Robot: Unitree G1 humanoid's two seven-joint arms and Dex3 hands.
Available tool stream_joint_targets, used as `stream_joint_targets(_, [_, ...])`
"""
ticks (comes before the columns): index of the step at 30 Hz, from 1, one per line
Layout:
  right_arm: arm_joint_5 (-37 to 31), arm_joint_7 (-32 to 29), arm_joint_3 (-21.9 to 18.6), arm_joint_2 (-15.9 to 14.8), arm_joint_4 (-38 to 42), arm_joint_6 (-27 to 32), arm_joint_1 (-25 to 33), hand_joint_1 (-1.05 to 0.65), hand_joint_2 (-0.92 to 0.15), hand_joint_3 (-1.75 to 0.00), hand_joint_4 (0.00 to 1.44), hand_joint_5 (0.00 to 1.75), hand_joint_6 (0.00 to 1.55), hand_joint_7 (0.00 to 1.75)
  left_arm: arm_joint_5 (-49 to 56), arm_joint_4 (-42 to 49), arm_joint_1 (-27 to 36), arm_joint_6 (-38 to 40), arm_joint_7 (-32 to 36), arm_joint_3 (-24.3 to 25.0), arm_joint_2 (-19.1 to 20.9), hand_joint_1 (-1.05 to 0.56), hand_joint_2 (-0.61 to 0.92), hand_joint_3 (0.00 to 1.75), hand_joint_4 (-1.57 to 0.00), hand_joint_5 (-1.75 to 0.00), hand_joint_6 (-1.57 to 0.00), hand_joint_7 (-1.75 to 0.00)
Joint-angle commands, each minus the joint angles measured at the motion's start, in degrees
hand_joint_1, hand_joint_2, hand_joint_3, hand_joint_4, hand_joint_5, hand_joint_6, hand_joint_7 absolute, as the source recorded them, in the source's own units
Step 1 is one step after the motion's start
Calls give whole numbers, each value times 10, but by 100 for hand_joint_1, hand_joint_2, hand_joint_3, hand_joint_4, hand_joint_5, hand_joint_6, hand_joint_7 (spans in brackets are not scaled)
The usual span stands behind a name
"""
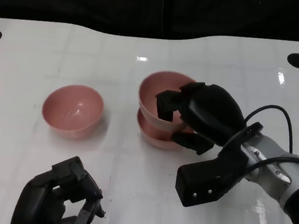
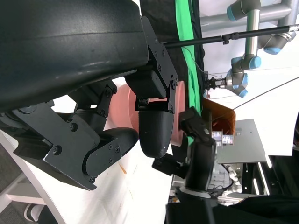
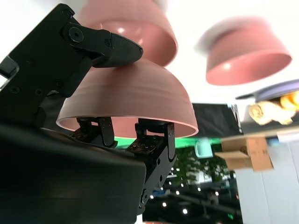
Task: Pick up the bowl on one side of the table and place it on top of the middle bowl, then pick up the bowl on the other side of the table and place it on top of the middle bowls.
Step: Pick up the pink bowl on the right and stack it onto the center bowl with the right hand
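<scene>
My right hand (image 1: 191,118) is gripping the rim of a pink bowl (image 1: 159,94), fingers inside, just above the middle bowl (image 1: 155,133); it is looking light, rigid, slippery

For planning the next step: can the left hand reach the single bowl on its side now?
Probably yes: the left hand holds nothing, and bare table separates it from the single bowl.
</scene>
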Motion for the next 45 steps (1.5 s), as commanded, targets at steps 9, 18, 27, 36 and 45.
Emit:
stream_joint_targets(9, [-6,28,29,23,123,13,-57,-33,-80,-38,74,69,88,16,0,-11,6,-3,7,1,0,-11,55,103,-85,-155,-82,-133])
stream_joint_targets(18, [2,49,27,11,97,15,-50,-60,-92,-27,43,20,51,0,4,-6,3,-10,4,3,-2,-11,54,104,-84,-154,-82,-132])
stream_joint_targets(27, [-7,33,24,-16,3,35,-7,-65,-92,-31,29,14,40,0,1,-5,2,-9,3,3,-2,-9,54,105,-84,-154,-83,-130])
stream_joint_targets(36, [1,60,5,-57,-127,67,90,-67,-92,-39,11,8,19,0,6,-4,0,-11,6,6,-1,-10,56,103,-84,-153,-83,-130])
stream_joint_targets(45, [32,21,-41,-94,-236,8,190,-61,-92,-40,15,12,22,2,1,-1,-4,-10,6,8,-1,-9,55,105,-84,-153,-83,-131])
